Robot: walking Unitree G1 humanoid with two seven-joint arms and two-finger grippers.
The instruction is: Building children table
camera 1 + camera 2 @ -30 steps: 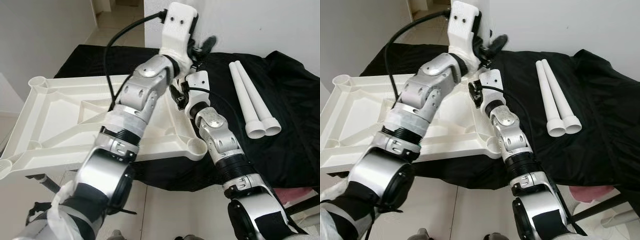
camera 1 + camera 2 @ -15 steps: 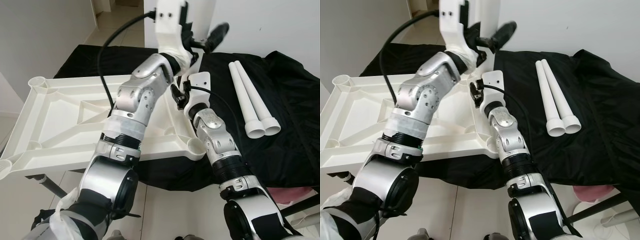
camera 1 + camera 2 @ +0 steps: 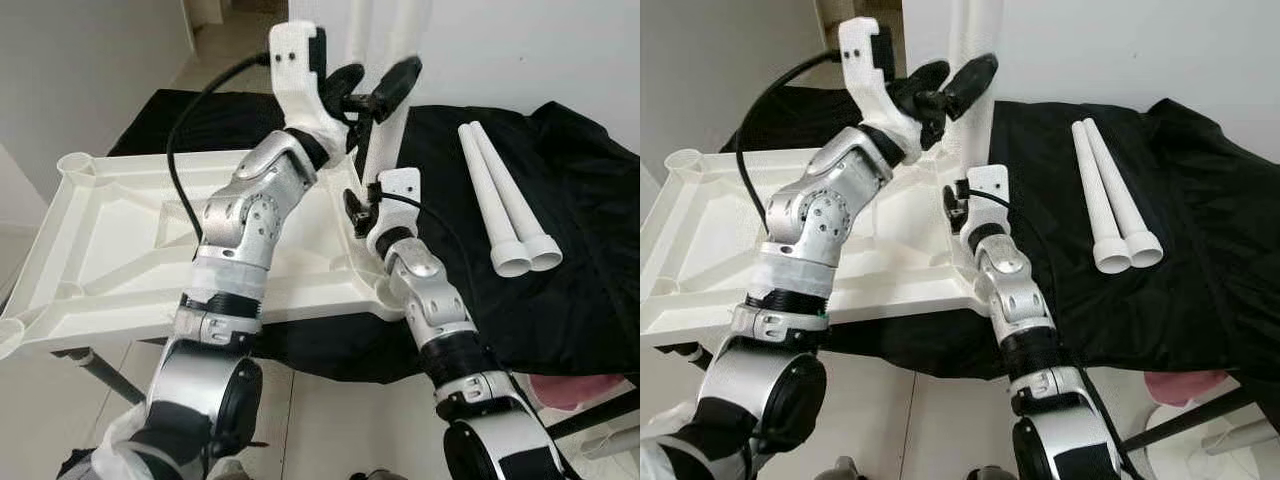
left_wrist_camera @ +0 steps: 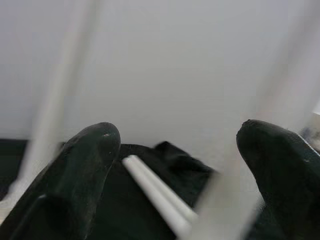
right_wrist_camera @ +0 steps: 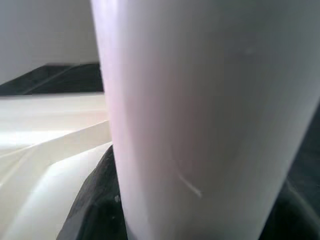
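I'm clamping the right tool point(image 3: 372, 188) around an upright table leg point(image 3: 385, 130), holding it over the upturned tabletop point(image 3: 90, 250) on the desk, while the left tool point(image 3: 368, 88) is hovering open beside it. Two spare legs point(image 3: 505, 205) are lying side by side.

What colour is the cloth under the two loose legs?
Black; the cloth under the legs shows best in the right eye view.

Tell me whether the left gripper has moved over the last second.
Yes. The left gripper has moved sideways and opened, judged against the two loose legs lying on the black cloth; it now sits beside the upright leg.
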